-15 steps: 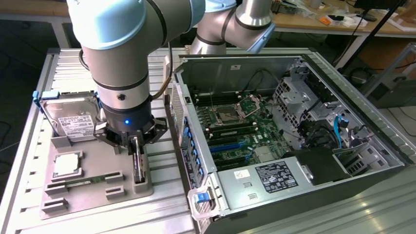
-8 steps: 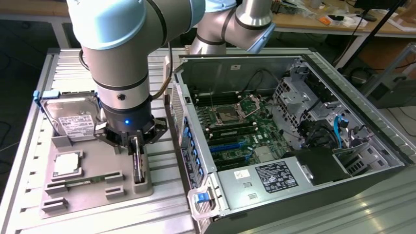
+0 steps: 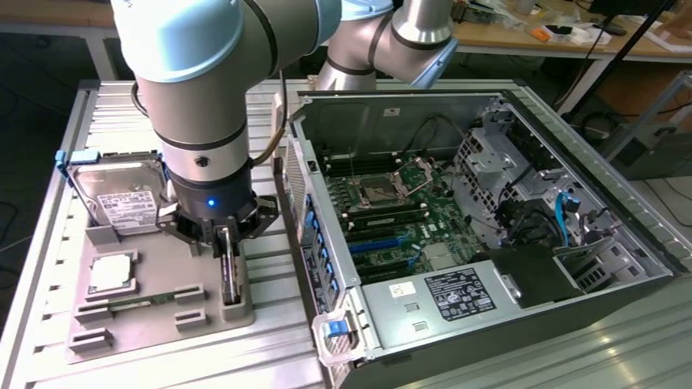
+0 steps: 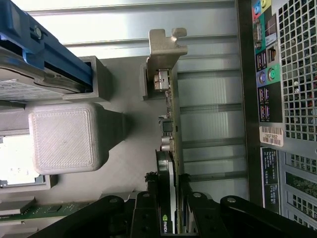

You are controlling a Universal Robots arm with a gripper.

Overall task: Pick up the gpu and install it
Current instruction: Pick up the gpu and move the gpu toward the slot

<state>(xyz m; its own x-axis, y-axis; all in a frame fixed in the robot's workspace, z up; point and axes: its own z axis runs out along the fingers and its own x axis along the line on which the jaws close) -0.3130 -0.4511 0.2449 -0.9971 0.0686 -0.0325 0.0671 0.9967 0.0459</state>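
The gpu (image 3: 229,279) stands on edge in a slot of the grey holder tray (image 3: 162,328), just beside the open computer case (image 3: 605,211). My gripper (image 3: 225,241) comes straight down onto its top edge. In the wrist view the thin card (image 4: 169,124) runs away from the gripper (image 4: 168,198), with its silver bracket (image 4: 163,49) at the far end. The black fingers (image 4: 148,196) press on both faces of the card, shut on it. The card still sits low in the tray. The motherboard (image 3: 400,211) lies exposed inside the case with blue card slots (image 3: 378,243).
A hard drive (image 3: 117,198) in a blue frame stands at the tray's far end. A square CPU chip (image 3: 112,274) and a memory stick (image 3: 135,305) lie in the tray. The case's rear panel (image 4: 292,74) rises close beside the card.
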